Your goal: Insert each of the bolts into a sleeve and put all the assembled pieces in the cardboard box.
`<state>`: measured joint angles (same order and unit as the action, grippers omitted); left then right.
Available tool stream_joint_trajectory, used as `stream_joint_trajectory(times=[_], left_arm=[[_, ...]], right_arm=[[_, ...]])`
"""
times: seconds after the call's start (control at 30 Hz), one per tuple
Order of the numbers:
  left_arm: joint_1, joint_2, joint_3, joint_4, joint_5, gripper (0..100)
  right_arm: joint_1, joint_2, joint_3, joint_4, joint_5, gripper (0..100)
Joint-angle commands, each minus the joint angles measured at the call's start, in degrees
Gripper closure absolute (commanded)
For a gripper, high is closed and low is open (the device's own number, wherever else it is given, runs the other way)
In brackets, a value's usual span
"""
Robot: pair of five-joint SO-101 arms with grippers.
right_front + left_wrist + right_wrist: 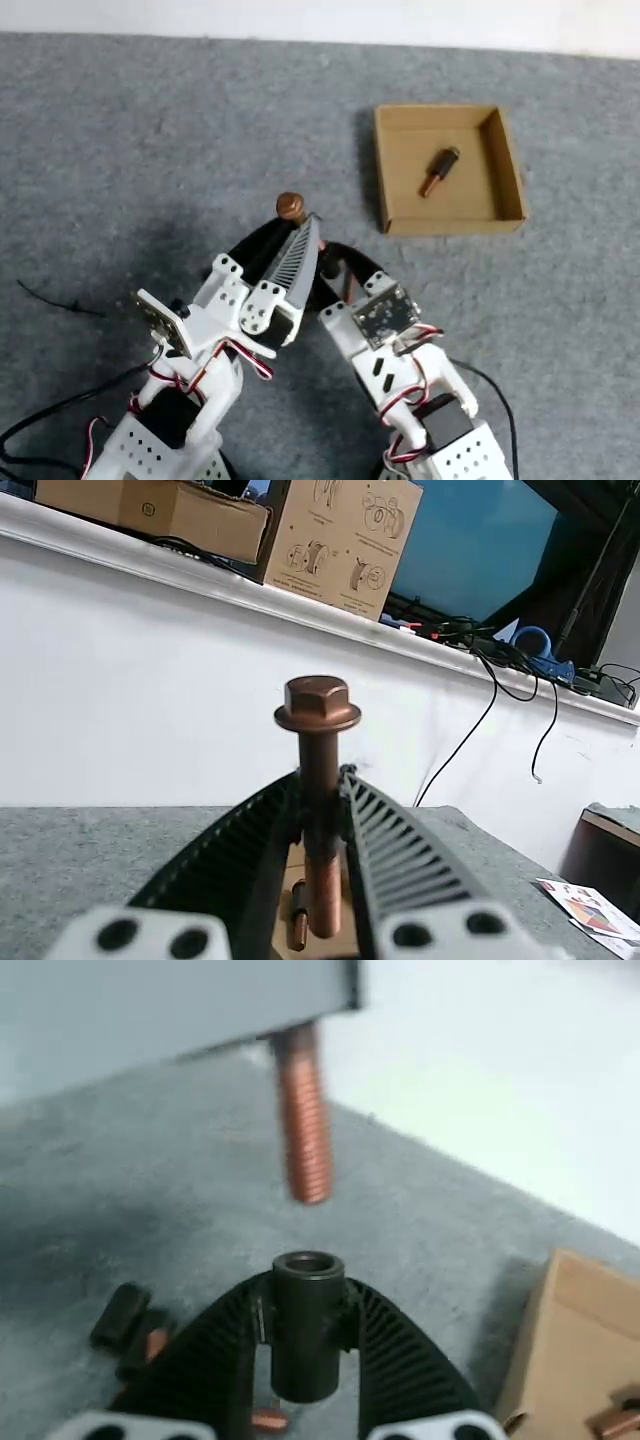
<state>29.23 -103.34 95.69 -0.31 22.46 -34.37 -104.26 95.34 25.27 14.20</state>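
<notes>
Grey table: cardboard box holds one assembled piece; left claw grips bolt, right claw sleeve

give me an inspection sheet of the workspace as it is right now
surface: grey mat
job's things: bolt held head up; sleeve held upright under its threaded tip, not touching; cardboard box holds one assembled piece; two loose sleeves and two loose bolts lie on the mat
clutter: printed paper on the mat
grippers: left gripper shut on the bolt; right gripper shut on the sleeve
cables: black cable on the mat by the arm bases; red and white wires on the arms
surroundings: white wall, cartons on a ledge, a screen
</notes>
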Motion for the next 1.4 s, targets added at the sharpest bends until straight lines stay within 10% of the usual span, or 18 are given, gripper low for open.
stream_joint_trajectory(times=[0.0, 1.37], left_arm=[[0.5, -0.9, -1.4, 0.1, 0.4, 99], [4.5, -0.7, 1.5, 0.5, 0.3, 99]], right_arm=[[-1.5, -1.0, -4.1, 2.1, 0.8, 99.5], [-1.5, -1.0, -16.9, 2.1, 0.7, 99.5]])
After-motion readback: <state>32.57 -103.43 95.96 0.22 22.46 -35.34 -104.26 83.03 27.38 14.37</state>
